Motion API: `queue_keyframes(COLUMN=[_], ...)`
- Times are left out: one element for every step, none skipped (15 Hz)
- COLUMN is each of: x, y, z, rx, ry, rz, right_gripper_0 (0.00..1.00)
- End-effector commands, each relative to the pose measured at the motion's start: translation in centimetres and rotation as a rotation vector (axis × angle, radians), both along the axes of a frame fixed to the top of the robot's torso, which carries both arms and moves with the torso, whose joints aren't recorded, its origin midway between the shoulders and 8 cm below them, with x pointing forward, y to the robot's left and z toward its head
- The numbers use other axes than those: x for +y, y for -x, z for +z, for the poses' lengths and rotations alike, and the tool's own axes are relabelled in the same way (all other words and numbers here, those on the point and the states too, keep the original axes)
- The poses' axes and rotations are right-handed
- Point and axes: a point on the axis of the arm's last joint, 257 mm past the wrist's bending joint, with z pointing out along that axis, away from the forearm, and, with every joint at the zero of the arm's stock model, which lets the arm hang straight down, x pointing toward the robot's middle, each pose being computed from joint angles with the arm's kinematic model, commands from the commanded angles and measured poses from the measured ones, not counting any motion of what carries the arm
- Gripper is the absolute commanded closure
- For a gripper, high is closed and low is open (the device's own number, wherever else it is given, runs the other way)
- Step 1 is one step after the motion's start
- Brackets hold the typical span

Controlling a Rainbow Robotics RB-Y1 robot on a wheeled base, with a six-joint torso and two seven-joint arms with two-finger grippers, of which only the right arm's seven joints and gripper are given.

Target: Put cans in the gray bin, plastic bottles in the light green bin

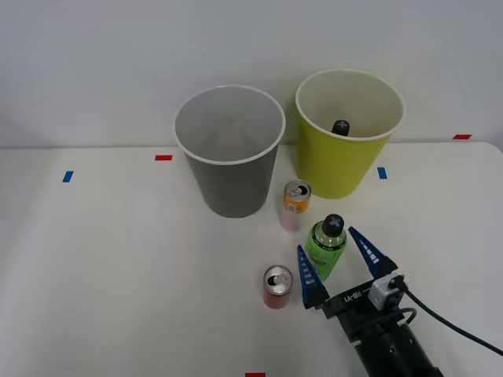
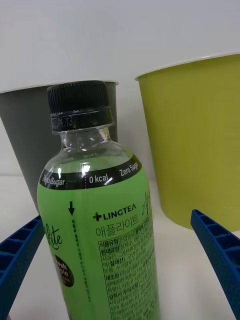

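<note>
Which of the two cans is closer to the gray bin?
The orange-and-pink can, standing just beside the gray bin. The red can stands farther out, beside the open right gripper.

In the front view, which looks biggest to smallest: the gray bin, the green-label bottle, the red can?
1. gray bin, by far
2. green-label bottle
3. red can, though seen from above, so the bottle-can gap is less sure

Green-label bottle (image 1: 326,245) upright, two cans (image 1: 295,204) standing
</note>
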Motion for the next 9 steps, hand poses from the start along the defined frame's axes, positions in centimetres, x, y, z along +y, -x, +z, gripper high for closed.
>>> queue_keyframes(x=[0.46, 0.58, 0.75, 0.89, 0.92, 0.88, 0.77, 0.66, 0.48], y=[-0.82, -1.06, -1.23, -1.31, -1.33, -1.38, -1.33, -1.29, -1.32], z=[-0.05, 0.08, 0.23, 0.43, 0.40, 0.44, 0.34, 0.39, 0.41], rx=[0.008, 0.006, 0.004, 0.001, 0.002, 0.002, 0.003, -0.002, -0.002], ry=[0.025, 0.028, 0.026, 0.018, 0.016, 0.016, 0.020, 0.026, 0.028], rz=[0.008, 0.011, 0.010, 0.009, 0.007, 0.007, 0.006, 0.009, 0.009], right_gripper_0=[0.00, 0.00, 0.00, 0.00, 0.00, 0.00, 0.00, 0.00, 0.00])
